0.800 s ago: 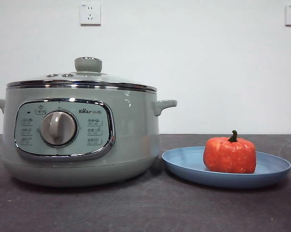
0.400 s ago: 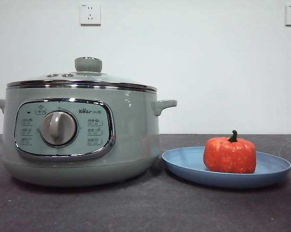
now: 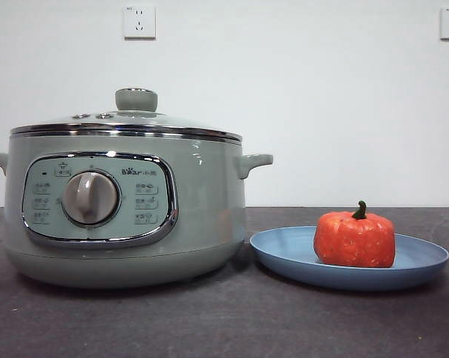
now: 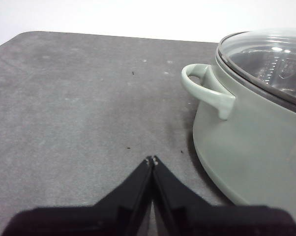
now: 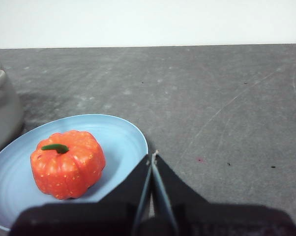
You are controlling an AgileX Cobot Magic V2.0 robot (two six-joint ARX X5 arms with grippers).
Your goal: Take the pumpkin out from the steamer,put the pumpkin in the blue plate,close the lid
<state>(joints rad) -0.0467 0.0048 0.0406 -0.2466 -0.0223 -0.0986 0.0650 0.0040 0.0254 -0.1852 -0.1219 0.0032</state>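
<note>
The orange-red pumpkin (image 3: 354,239) (image 5: 67,163) sits upright in the blue plate (image 3: 284,253) (image 5: 123,135), right of the steamer (image 3: 202,201) (image 4: 246,137). The glass lid (image 3: 135,119) (image 4: 271,59) rests closed on the steamer, its green knob on top. My left gripper (image 4: 152,160) is shut and holds nothing, hovering over bare table beside the steamer's side handle (image 4: 207,88). My right gripper (image 5: 153,154) is shut with nothing in it, just off the plate's rim and apart from the pumpkin. Neither gripper shows in the front view.
The dark grey table (image 3: 224,321) carries only the steamer and plate. Two wall sockets (image 3: 139,22) hang on the white wall behind. The table's rounded far corner (image 4: 20,39) appears in the left wrist view.
</note>
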